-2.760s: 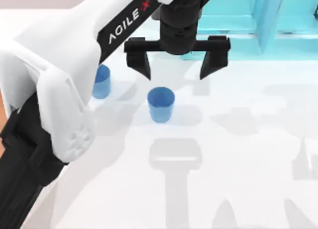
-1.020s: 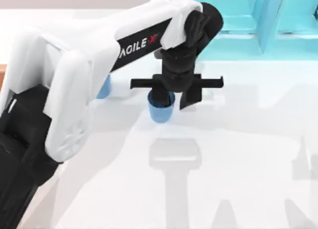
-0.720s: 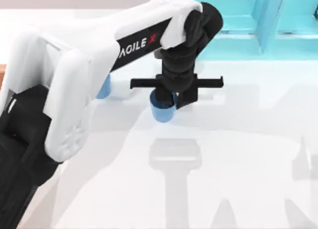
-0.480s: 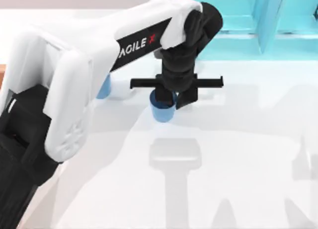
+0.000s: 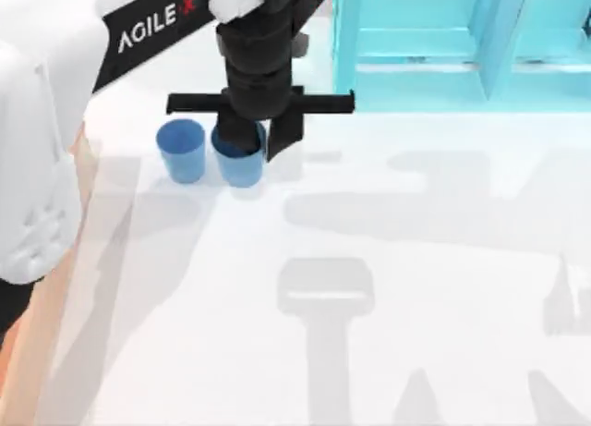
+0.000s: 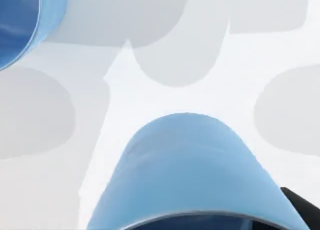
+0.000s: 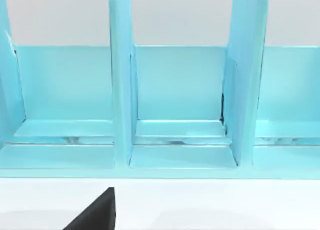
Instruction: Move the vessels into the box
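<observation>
Two blue cups are the vessels. My left gripper (image 5: 255, 139) is shut on one vessel (image 5: 241, 164) and grips it at the rim from above. In the left wrist view this held vessel (image 6: 185, 170) is close up. The other vessel (image 5: 182, 150) stands upright on the white table just to its left, and its rim shows in the wrist view (image 6: 20, 20). An orange-brown strip of the box (image 5: 81, 167) shows at the table's left edge, partly hidden under my left arm. A black part of my right gripper (image 7: 96, 214) shows in the right wrist view, facing the cyan frame.
A cyan shelf-like frame (image 5: 443, 38) with upright dividers stands along the back right of the table (image 5: 416, 260). It is also in the right wrist view (image 7: 180, 90). My left arm's white body covers the top view's left side.
My left gripper came down, shut on the middle cup, then carried it left and toward the back, beside the other cup. The other cup has not moved.
</observation>
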You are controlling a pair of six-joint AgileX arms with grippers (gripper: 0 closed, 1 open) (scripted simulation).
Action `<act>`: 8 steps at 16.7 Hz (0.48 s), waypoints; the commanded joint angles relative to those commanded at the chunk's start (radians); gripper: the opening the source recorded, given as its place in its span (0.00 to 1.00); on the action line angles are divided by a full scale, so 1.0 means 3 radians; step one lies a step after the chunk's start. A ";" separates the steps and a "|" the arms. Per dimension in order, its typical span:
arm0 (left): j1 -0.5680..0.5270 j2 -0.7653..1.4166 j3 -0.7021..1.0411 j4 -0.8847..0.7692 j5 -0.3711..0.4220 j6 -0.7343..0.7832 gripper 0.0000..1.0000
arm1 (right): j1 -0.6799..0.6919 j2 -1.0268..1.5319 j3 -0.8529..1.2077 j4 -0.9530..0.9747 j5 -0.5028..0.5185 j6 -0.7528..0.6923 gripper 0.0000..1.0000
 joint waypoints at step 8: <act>0.0188 -0.0300 -0.0095 -0.0177 0.0005 0.0204 0.00 | 0.0000 0.0000 0.0000 0.0000 0.0000 0.0000 1.00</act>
